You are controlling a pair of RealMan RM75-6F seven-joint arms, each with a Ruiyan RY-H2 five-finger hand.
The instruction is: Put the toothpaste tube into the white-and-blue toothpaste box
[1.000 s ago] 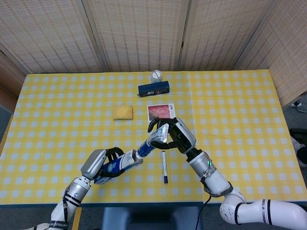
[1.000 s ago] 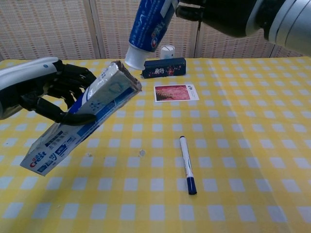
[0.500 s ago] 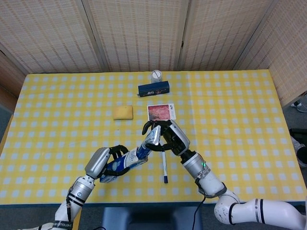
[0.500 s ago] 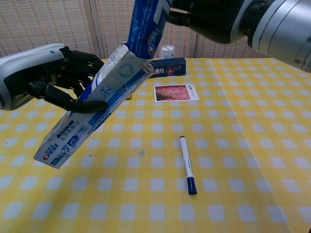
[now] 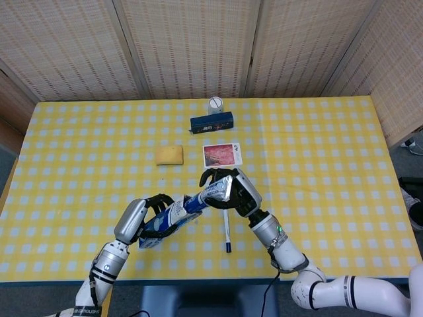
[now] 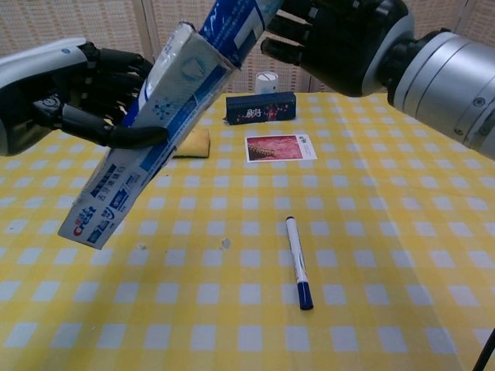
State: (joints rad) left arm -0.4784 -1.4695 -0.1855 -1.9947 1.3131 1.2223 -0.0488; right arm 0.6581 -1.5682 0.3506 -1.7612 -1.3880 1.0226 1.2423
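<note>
My left hand (image 5: 149, 214) (image 6: 85, 93) grips the white-and-blue toothpaste box (image 6: 143, 131) (image 5: 165, 221) in the air over the table's front, its open end tilted up and to the right. My right hand (image 5: 234, 191) (image 6: 340, 39) holds the blue-and-white toothpaste tube (image 6: 236, 23) (image 5: 201, 200) by its tail. The tube's cap end sits inside the open mouth of the box. How deep it reaches is hidden by the box walls.
A blue-capped marker pen (image 6: 297, 263) (image 5: 226, 230) lies on the yellow checked tablecloth (image 6: 387, 232) below the hands. Further back lie a photo card (image 6: 280, 147), a yellow sponge (image 5: 169, 155), a dark blue box (image 6: 261, 107) and a small white cup (image 5: 215, 104).
The left hand has raised the box and steepened it. This has brought the tube's cap end from just outside the box mouth into it.
</note>
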